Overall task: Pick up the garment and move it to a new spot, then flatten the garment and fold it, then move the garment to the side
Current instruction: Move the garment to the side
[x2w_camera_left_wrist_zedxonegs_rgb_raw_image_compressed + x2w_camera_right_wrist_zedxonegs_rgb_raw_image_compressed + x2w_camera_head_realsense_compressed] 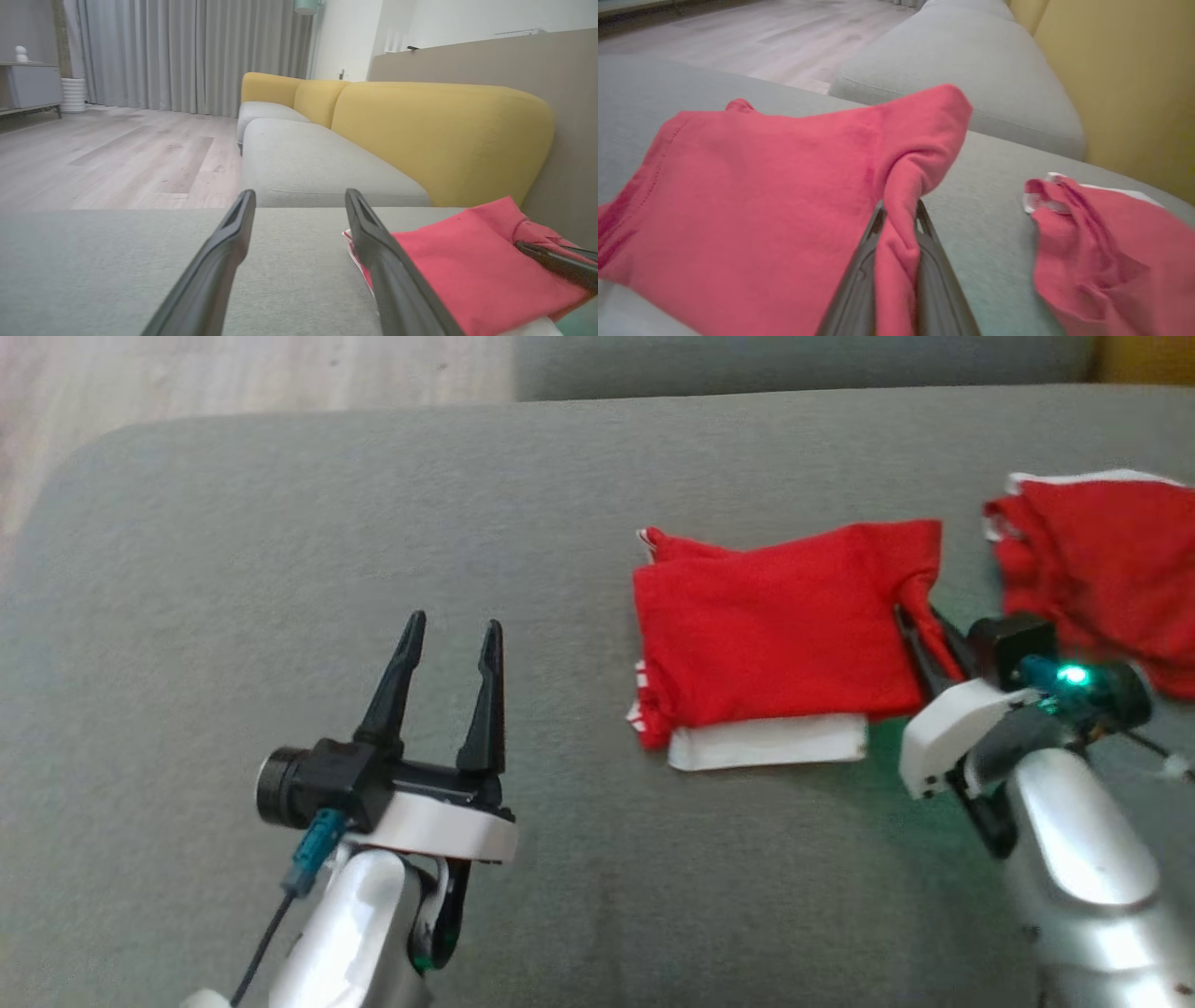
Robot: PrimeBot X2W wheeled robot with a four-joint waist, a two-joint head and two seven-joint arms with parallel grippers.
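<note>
Pinching a bunched corner of the folded red garment (775, 625) (761, 186), the right gripper (910, 616) (899, 210) has its two dark fingers closed tight on the cloth, which rises in a twisted ridge between them in the right wrist view. That arm's silver forearm (1074, 840) comes in from the lower right of the head view and slants up and to the left, a green light (1074, 675) glowing on its wrist, with the fingers reaching the garment's far right corner. The garment lies as a rough rectangle on the grey sofa cushion (280, 523), right of the cushion's middle, with a white band (766, 742) showing along its near edge. A second red garment (1102, 560) (1106, 252) lies crumpled just to the right, apart from the folded one. The left gripper (453, 625) (299, 196) is at the lower left, well apart from the folded garment, its forearm rising from the bottom edge and its fingers pointing up the view, spread wide with nothing between them. Beyond them in the left wrist view are a yellow backrest (444, 135), a wooden floor (117, 154) and grey curtains (187, 46).
</note>
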